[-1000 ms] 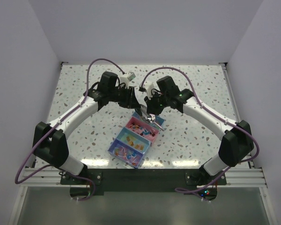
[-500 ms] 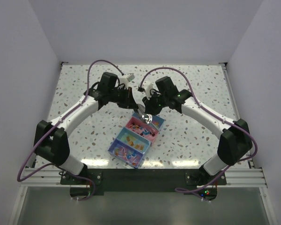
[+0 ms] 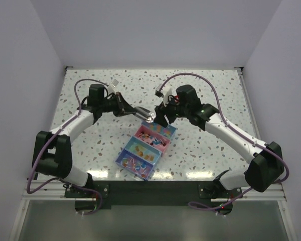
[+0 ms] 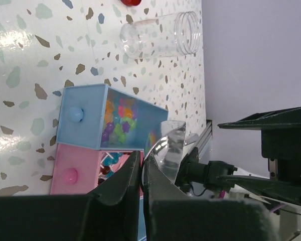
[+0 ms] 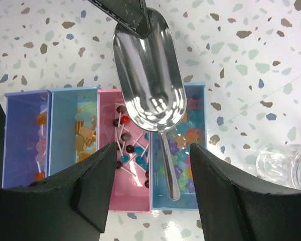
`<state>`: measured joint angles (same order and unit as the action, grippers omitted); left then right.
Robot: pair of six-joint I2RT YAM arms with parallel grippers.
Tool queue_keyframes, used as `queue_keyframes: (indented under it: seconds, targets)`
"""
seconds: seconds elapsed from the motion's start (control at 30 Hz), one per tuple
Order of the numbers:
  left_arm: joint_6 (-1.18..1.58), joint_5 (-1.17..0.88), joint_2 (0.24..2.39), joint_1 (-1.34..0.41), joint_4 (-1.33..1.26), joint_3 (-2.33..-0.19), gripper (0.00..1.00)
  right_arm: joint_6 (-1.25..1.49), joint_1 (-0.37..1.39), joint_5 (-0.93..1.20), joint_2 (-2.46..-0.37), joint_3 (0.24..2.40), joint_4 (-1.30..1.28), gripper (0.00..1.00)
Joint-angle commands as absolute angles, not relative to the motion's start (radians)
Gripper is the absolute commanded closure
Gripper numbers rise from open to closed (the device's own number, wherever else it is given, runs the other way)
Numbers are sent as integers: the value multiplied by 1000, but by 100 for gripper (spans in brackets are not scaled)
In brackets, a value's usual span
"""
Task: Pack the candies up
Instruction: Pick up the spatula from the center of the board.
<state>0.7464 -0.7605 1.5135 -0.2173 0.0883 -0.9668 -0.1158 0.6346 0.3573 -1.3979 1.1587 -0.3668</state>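
Left gripper (image 4: 142,173): jaws pinched right together on the thin rim of a metal scoop (image 5: 149,75). In the right wrist view its dark fingers (image 5: 125,11) clamp the front lip of the bowl. The scoop is carried level and hollow side up, with nothing in the bowl.

Right gripper (image 5: 153,150): jaws wide apart and holding nothing. The scoop lies in the gap between its fingers, clear of both. The handle runs back toward this gripper and ends over the blue compartment.

From above, the left gripper (image 3: 134,110) and right gripper (image 3: 165,113) face each other close together, with the scoop (image 3: 148,116) between them over the far end of the tray (image 3: 121,159).

Candies (image 5: 183,145): all in the tray (image 5: 130,207), directly under the right gripper and below the scoop. There are four compartments side by side.
- Purple, outside the right gripper's left finger: a few orange and pink pieces.
- Light blue: orange and yellow pieces.
- Pink: dark red and blue balls on sticks.
- Blue: star shapes in blue, orange, green and purple.

In the left wrist view the blue and pink compartments show round knobs on their end walls, and the candies (image 4: 121,120) lie just past that gripper's tips.

A clear jar (image 4: 160,37) stands upright on the speckled table (image 3: 215,85), beyond the tray. A red lid (image 4: 130,2) sits near the jar's base, cut off by the frame edge.
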Motion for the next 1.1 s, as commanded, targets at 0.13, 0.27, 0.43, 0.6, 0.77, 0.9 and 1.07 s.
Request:
queue_keyframes:
  seconds: [0.13,0.27,0.43,0.6,0.77,0.9,1.07]
  targets:
    - [1017,-870,1433,-167,-169,-907,100,-130,621,328,-1385,1152,-305,39]
    - [1077,-885,1420,-158,-233,-876,100,-149,607,339,-1400,1173,-308,42]
    - [1137,-904,1420,-155,-282,-851,100,-163,603,339,-1417,1216,-327,51]
    - [1140,-902,1427,-153,-281,-844,100,-163,601,347,-1425,1232,-327,66]
    - [1138,-894,1434,-150,-267,-839,100,-166,603,348,-1424,1244,-327,78]
    - [1129,-888,1451,-149,-250,-839,100,-166,601,347,-1416,1255,-331,89]
    - [1097,-876,1470,-149,-203,-841,100,-164,601,339,-1387,1278,-336,95]
